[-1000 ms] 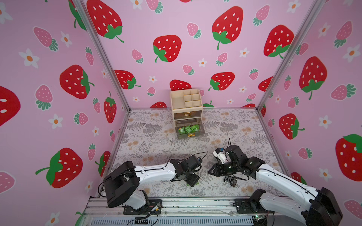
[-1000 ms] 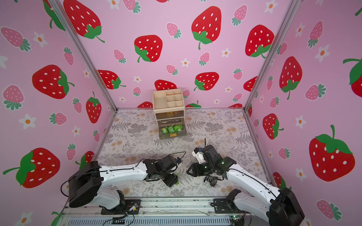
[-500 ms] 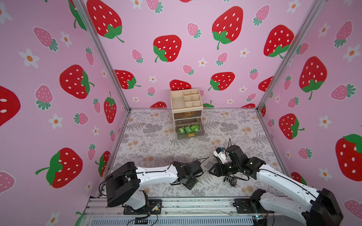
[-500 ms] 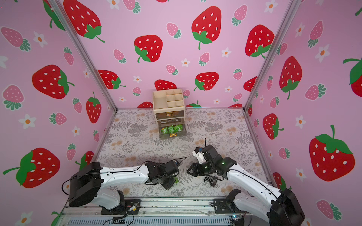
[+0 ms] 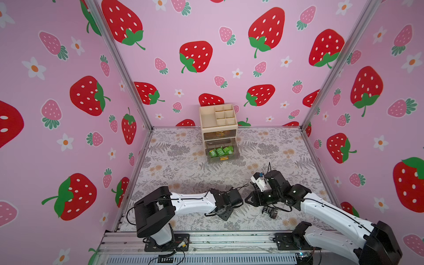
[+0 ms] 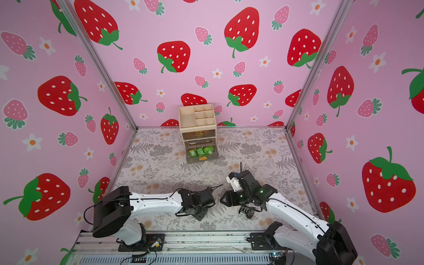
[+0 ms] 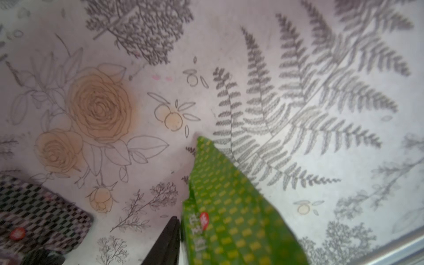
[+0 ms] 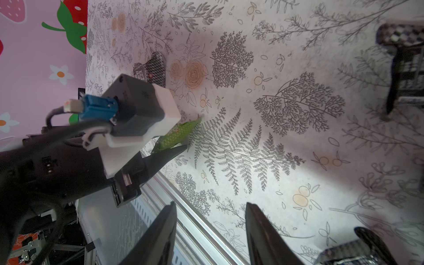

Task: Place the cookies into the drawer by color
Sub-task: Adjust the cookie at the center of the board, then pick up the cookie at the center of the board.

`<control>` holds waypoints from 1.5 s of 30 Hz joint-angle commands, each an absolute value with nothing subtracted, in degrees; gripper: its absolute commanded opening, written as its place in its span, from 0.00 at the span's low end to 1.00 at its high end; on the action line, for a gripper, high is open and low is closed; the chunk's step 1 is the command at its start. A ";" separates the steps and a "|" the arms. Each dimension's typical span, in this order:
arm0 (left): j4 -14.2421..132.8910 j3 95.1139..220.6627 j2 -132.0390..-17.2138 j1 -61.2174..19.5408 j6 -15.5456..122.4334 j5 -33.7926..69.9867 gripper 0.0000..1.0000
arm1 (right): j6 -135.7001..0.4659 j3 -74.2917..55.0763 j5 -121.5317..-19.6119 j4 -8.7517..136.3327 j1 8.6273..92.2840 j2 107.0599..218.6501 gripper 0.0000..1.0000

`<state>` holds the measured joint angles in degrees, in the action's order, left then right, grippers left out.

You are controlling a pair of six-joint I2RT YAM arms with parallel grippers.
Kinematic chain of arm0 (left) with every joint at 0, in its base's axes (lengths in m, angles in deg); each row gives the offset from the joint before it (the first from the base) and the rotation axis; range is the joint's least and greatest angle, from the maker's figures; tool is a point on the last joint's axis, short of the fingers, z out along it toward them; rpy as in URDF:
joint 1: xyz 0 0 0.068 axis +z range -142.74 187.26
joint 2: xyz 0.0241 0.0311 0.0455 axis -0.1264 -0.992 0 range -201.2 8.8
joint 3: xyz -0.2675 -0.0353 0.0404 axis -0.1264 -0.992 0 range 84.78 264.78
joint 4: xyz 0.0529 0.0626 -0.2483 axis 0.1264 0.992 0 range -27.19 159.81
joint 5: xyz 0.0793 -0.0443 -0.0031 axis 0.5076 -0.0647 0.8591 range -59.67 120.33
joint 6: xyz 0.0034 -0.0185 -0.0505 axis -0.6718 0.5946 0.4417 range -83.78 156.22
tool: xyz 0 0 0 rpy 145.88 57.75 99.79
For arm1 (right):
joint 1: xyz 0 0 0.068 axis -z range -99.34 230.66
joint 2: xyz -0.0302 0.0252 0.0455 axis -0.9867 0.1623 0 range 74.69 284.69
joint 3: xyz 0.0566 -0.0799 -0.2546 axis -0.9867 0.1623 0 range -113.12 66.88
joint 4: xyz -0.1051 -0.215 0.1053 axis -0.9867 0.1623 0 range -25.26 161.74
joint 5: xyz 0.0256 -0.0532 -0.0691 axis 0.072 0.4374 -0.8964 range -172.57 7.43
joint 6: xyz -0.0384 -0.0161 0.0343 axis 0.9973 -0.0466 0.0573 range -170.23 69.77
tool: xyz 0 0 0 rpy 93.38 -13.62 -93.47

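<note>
In both top views the beige organizer (image 5: 218,119) (image 6: 197,119) is seen at the back of the floral tabletop (image 5: 183,165) (image 6: 160,165), against the strawberry-printed wall (image 5: 206,34). Its bottom drawer (image 5: 223,158) (image 6: 203,158) is pulled out, and several green cookies (image 5: 220,151) (image 6: 201,151) are gathered inside it. Near the front edge the left tool (image 5: 226,215) (image 6: 199,215) is lowered to the tabletop. The right tool (image 5: 249,200) (image 6: 223,200) is held just beside it, pointed toward it but apart from it.

In the left wrist view a green cookie (image 7: 229,206), patterned in yellow with a small red label, is seen tilted up at the left tool, its crimped end reaching down to the tabletop. One dark finger (image 7: 168,241) is laid against its side. The other finger is hidden by the wrapper, so it cannot be told whether the packet is firmly pinched. A black cookie (image 7: 41,213) in a chequered wrapper is seen lying flat nearby.

In the right wrist view the right tool's fingers (image 8: 165,231) are spread, with nothing between them. The green cookie (image 8: 181,133) is shown resting over the left tool's visible lower finger, and the black cookie (image 8: 151,68) lies beyond it. A second black packet (image 8: 344,251) is partly visible beside the right tool.
</note>
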<state>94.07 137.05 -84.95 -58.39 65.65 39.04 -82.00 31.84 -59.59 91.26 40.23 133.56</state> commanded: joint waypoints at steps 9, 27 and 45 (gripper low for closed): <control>98.51 150.91 -94.05 -56.56 71.34 50.41 0.46 | -82.55 32.61 -65.38 94.02 41.47 132.87 0.57; 73.18 128.92 -71.06 -45.26 72.14 33.56 0.66 | -94.01 30.58 -74.13 88.48 30.66 136.75 0.66; 65.79 108.34 -41.73 -26.59 74.12 24.74 0.69 | -96.72 12.83 -76.24 83.10 22.76 166.63 0.77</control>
